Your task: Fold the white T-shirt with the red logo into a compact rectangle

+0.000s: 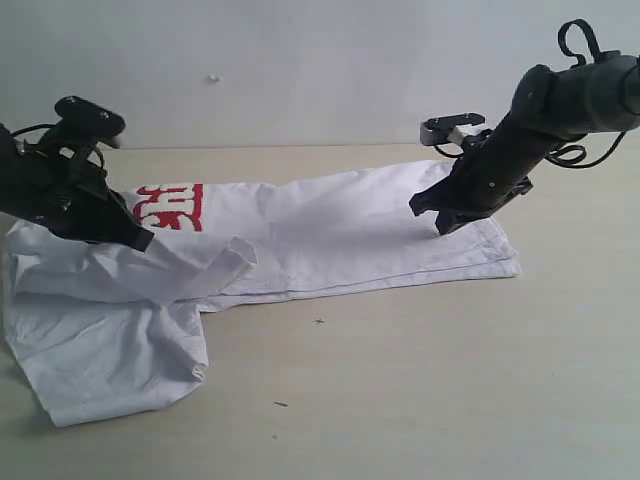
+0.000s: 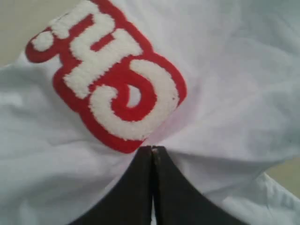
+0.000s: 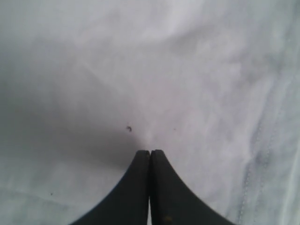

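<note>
The white T-shirt lies across the table, folded into a long band, with a rumpled part hanging toward the front left. Its red logo shows near my left gripper. In the left wrist view that gripper is shut, pinching cloth right beside the fuzzy red-outlined lettering, and creases run out from the tips. My right gripper rests on the shirt's right end. In the right wrist view it is shut with its tips on plain white cloth, which puckers faintly there.
The tan table is bare in front of the shirt, apart from small dark specks. A pale wall stands behind. The shirt's stitched hem runs beside the right gripper.
</note>
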